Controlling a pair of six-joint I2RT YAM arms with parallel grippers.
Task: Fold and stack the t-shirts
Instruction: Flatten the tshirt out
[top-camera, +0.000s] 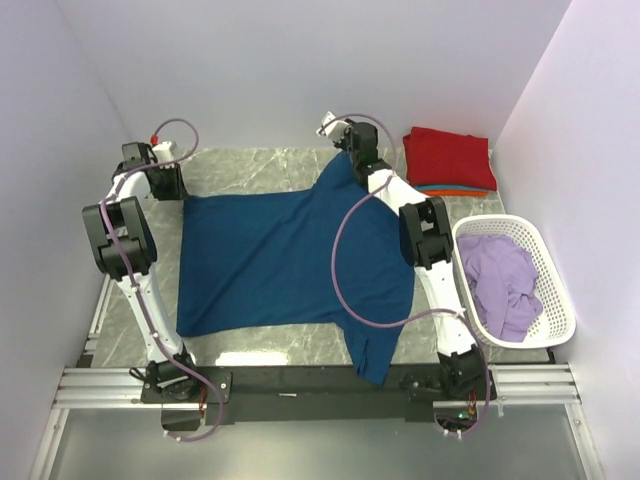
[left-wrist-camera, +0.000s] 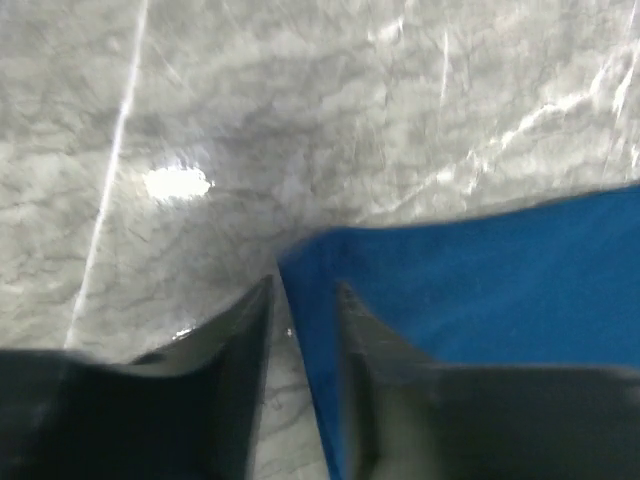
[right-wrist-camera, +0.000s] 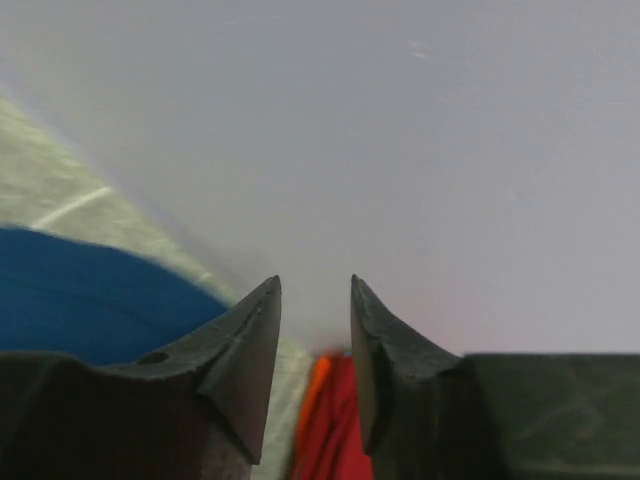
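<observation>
Because the right arm and its loop of cable lie across the end of the blue shirt nearest the basket, any sweep of that arm could, I judge, drag the cloth and ruck it out of flat. One sleeve runs off the table onto the black rail, to the near left of the basket. It may snag there or pull the shirt askew when a fold begins. The other sleeve rises to a peak to the far left of the basket, under the right gripper, whose fingers stand a little apart with nothing between them. The left gripper sits at the shirt's far corner, well away from the basket. Its fingers are also slightly apart, with the cloth edge lying in the gap and bare table showing beside it, so a careless close could catch only a sliver and slip.

The shirt lies spread on the table just left of the basket. Its long axis runs straight toward the basket, with shoulders and sleeves at the basket end and the hem at the end away from it. Folded red shirts sit just beyond the basket, and purple clothes lie inside it.
</observation>
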